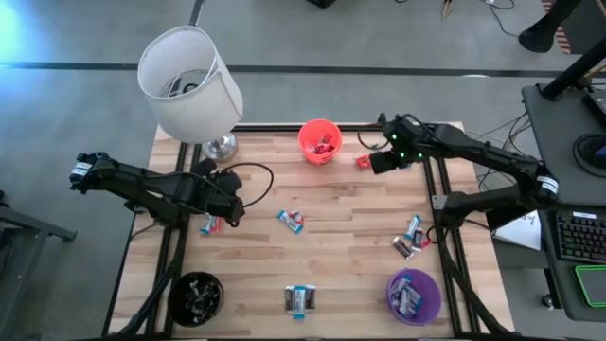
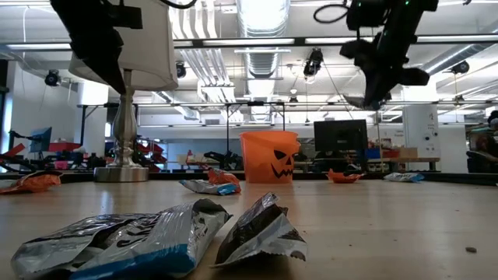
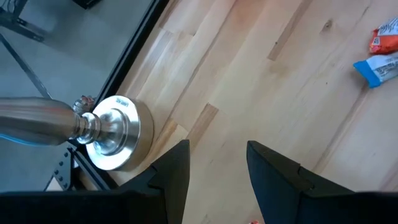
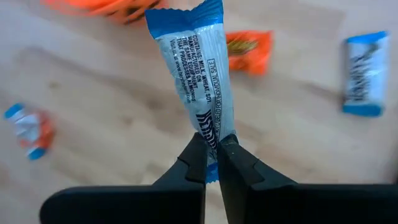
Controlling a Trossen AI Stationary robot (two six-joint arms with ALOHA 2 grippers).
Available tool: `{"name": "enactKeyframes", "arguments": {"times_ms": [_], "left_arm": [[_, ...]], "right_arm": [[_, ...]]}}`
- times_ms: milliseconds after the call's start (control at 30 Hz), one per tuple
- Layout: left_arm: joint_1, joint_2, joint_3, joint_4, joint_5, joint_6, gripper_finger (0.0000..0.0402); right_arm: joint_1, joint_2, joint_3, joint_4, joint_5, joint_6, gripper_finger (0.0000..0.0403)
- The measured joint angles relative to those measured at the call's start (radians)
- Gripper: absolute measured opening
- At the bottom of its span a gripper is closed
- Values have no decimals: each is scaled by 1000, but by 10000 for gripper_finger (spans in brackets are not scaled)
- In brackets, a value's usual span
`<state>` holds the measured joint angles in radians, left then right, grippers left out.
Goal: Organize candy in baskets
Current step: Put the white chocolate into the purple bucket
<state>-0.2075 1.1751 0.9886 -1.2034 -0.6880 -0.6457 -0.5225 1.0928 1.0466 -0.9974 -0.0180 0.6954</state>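
Crumpled wrappers lay closest to the low camera: a silver-and-blue candy [image 2: 117,245] touching a dark brown one [image 2: 261,231]. Behind them stood the orange bucket [image 2: 269,156], printed with a black jack-o'-lantern face.

From above, that orange bucket sat at 12 o'clock on the table [image 1: 350,256], red candy inside. At 1 o'clock, above the table's edge and just right of the bucket, the right gripper [image 1: 377,161] was pinched shut on a blue-and-white candy [image 4: 196,68]; its wrapper carried small ingredient print, partly legible as "CONTAINS: MILK, WHEAT, SOY". An orange wrapper [image 4: 249,51] lay on the wood beneath it.

At 9 o'clock the left gripper [image 1: 230,210] hung over the table with its fingers [image 3: 177,168] parted and nothing between them, near the lamp base [image 3: 115,132]. A small candy [image 1: 210,224] lay just beside it.

Loose candies also lay near the centre [image 1: 291,221], at 6 o'clock [image 1: 300,300] and at 3 o'clock [image 1: 410,239]. The black bucket [image 1: 195,297] sat at 7 o'clock and the purple bucket [image 1: 414,295] at 5 o'clock, both holding candy.
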Motion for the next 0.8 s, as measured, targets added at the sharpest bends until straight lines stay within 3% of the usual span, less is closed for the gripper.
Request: {"name": "enactKeyframes", "arguments": {"times_ms": [500,800], "left_arm": [[0,0,0,-3,0,82,142],[0,0,0,-4,0,84,142]], "right_arm": [[358,-77,51,-4,-249,322,13],[617,-78,156,-157,-279,570,13]]}}
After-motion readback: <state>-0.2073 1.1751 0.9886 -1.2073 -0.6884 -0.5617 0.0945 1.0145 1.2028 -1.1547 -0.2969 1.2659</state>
